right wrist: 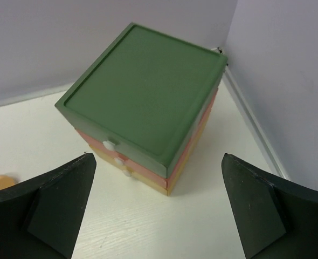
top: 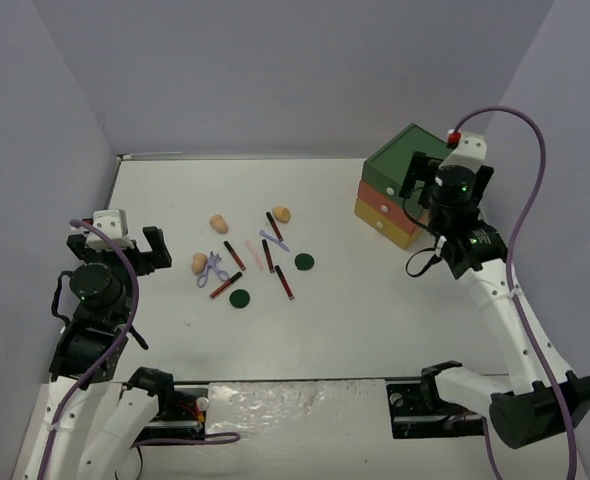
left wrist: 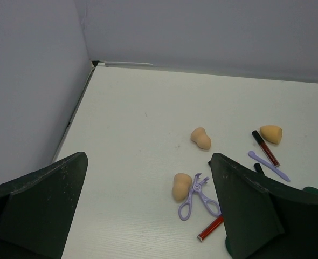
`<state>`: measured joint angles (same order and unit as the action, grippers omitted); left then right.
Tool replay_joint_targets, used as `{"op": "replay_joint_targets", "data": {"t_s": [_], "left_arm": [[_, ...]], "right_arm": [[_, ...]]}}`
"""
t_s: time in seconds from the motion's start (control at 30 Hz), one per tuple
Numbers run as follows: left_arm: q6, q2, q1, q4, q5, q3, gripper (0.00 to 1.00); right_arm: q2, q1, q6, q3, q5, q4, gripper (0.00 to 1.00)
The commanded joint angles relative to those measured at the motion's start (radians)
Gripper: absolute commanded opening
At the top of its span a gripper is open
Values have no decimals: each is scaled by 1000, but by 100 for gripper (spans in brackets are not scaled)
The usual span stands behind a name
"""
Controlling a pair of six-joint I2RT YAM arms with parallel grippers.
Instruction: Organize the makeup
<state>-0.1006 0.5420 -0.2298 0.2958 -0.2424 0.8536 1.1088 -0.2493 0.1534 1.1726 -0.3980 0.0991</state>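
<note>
Tan egg-shaped sponges lie ahead of the open left fingers, which half hide a dark green round disc; right fingers open too.

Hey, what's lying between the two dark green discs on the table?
A thin dark red stick lies slantwise between the left disc and the right disc. The top external view shows this.

We observe the left black two-finger gripper with its jaws spread wide and empty. The right black two-finger gripper stands equally wide and empty. The white-and-black left arm and right arm rise from their near-edge bases, elbows bent, wrists raised.
</note>
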Motion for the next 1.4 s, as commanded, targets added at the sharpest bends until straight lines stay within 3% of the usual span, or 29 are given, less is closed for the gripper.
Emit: {"op": "replay_joint_targets", "data": {"t_s": [0.0, 0.37, 1.37], "left_arm": [[-5, 18, -3, -58, -31, 18, 97], [-13, 26, -2, -58, -58, 12, 97], [-18, 15, -3, -64, -46, 7, 97]], "right_arm": [[124, -122, -26, 73, -204, -53, 100], [327, -242, 228, 129, -463, -62, 89], [577, -209, 521, 188, -530, 1, 70]]}}
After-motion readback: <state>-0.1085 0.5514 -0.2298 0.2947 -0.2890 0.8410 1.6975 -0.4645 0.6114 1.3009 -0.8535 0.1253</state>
